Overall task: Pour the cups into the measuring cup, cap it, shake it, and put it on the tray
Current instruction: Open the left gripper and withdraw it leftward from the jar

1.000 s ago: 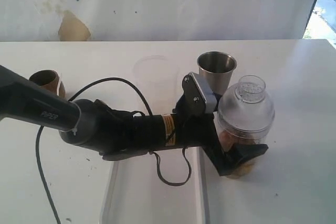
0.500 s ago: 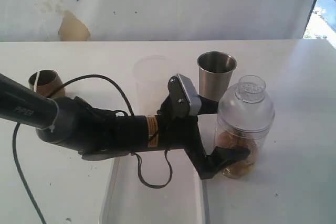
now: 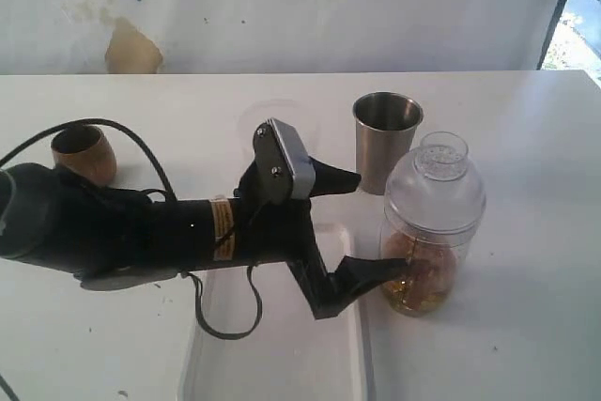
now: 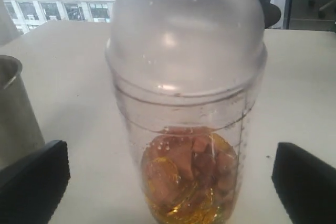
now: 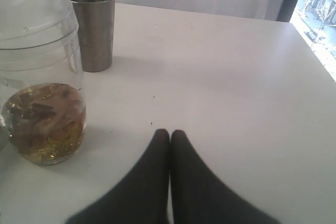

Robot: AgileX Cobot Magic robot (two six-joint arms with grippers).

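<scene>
Clear plastic measuring cup (image 4: 185, 77), capped, amber liquid inside, stands just ahead of my left pincer (image 3: 377, 224), jaws spread wide, seemingly not touching it; my right pincer (image 5: 169, 134) is closed, empty.

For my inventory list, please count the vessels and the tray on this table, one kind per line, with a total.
Cups (wooden cup, steel tumbler): 2
Measuring cup, capped: 1
Frosted beaker, faint and partly hidden: 1
Tray: 1
Total: 5
</scene>
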